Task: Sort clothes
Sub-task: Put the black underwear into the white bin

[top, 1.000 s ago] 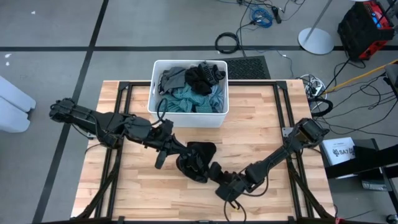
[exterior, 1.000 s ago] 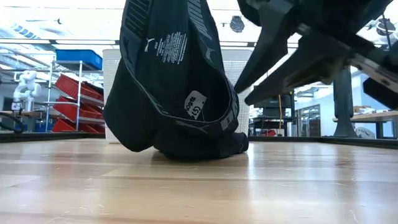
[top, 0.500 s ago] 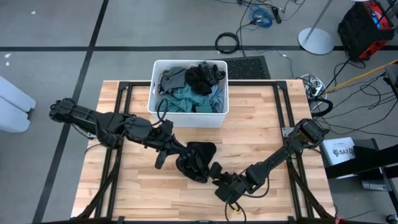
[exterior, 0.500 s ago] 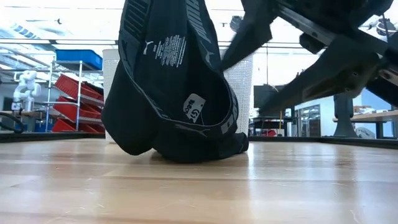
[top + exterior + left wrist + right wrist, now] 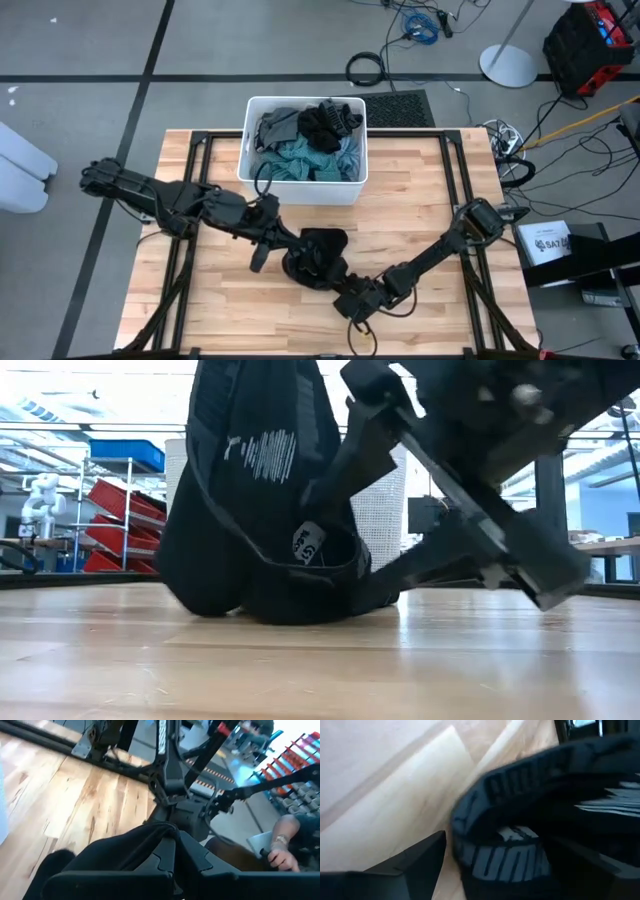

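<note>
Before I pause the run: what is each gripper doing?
Left gripper: shut on the black garment, holding its upper part up, the lower end on the table.
Right gripper: open, at the garment's waistband, not gripping.

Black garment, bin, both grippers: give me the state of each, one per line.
Black garment: held up, lower end bunched on the table.
Left gripper: shut on the black garment's upper part.
Right gripper: open, fingers at the garment's waistband.
White bin: upright, full of clothes.
</note>
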Action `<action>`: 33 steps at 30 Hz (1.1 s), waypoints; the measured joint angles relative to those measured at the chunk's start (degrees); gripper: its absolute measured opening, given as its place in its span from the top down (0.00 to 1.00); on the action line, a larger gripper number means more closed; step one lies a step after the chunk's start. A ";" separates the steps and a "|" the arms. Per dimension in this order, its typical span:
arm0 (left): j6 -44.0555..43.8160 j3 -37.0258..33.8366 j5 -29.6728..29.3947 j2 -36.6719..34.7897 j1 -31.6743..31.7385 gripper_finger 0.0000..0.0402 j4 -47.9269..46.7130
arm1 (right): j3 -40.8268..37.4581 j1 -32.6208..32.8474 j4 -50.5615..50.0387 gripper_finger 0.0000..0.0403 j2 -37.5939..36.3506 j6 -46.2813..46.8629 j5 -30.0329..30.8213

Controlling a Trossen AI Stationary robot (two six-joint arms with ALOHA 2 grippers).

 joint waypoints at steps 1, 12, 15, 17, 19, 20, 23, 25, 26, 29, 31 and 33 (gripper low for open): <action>-0.02 0.00 -0.02 0.34 -0.03 0.98 -0.61 | 0.00 -0.20 0.10 0.20 0.02 0.81 0.00; 0.26 -0.07 -0.35 1.65 -0.07 0.98 -1.67 | 0.00 -0.66 0.13 0.50 0.07 2.51 -0.17; 0.25 -0.07 -0.38 1.65 -0.07 0.98 -2.52 | 0.00 -0.64 0.04 0.64 0.07 4.31 -0.07; 0.24 -0.07 -1.19 1.65 -0.07 0.98 -4.80 | 0.00 -0.64 -0.19 0.74 0.07 5.05 0.07; -0.08 -0.07 -2.83 1.65 -0.07 0.98 -7.22 | 0.00 -0.49 -0.40 0.84 0.07 5.05 0.45; -0.17 -0.07 -3.38 1.65 -0.07 0.98 -8.26 | 0.00 -0.33 -0.40 0.89 0.07 4.93 1.39; -0.20 -0.07 -4.35 1.65 -0.05 0.98 -10.48 | 0.00 0.53 -0.38 0.98 0.07 1.26 6.89; -0.20 -0.07 -4.50 1.65 -0.05 0.98 -11.40 | 0.00 1.30 -0.57 0.98 -0.32 -2.15 11.56; -0.20 -0.07 -4.50 1.65 -0.05 0.98 -11.39 | 0.00 1.65 -0.61 0.99 -0.75 -3.40 14.00; -0.17 -0.07 -4.50 1.65 -0.07 0.98 -11.38 | 0.01 2.67 -0.92 0.99 -3.21 -6.00 19.66; -0.20 -0.07 -4.50 1.65 -0.07 0.98 -11.42 | 0.02 3.27 -1.61 1.00 -5.27 -7.05 22.36; -0.18 -0.07 -4.52 1.65 -0.07 0.98 -11.42 | 0.02 3.93 -2.32 1.00 -8.05 -8.27 24.91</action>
